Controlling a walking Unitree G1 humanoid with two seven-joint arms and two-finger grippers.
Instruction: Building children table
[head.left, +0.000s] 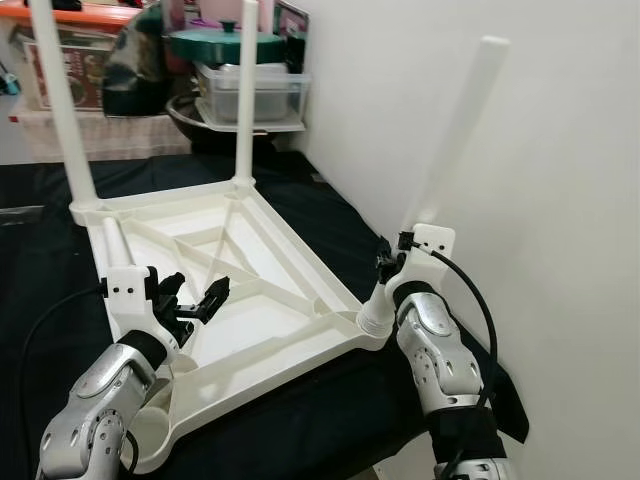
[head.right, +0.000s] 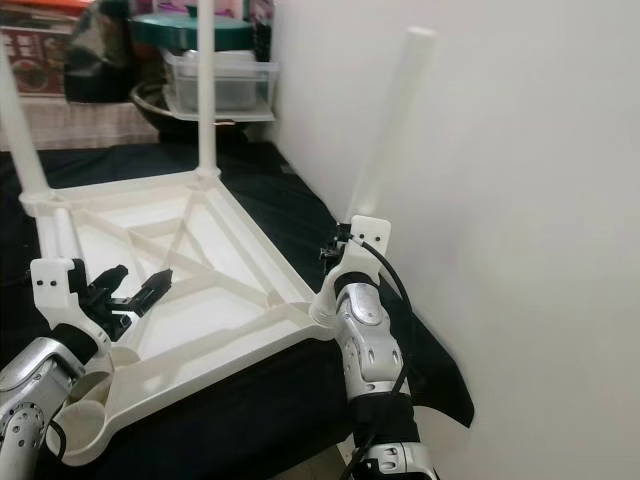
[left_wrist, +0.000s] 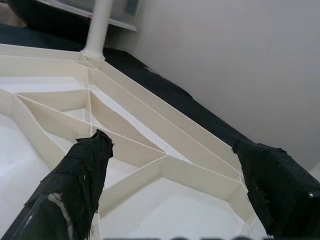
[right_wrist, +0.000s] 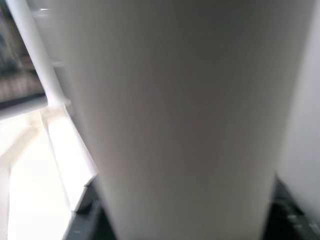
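Here the white plastic children's tabletop (head.left: 250, 290) lies upside down on a black cloth (head.left: 320, 215), ribbed underside up. Two white legs (head.left: 245, 90) stand upright in its far corners. A third leg (head.left: 455, 135) leans at the near right corner by the white wall (head.left: 540, 200) — the right gripper (head.left: 392, 262) is clamped on its lower end. The left gripper (head.left: 195, 300) hovers over the ribs, fingers (left_wrist: 82, 170) apart. Beyond sit stacked storage bins (head.left: 250, 90).
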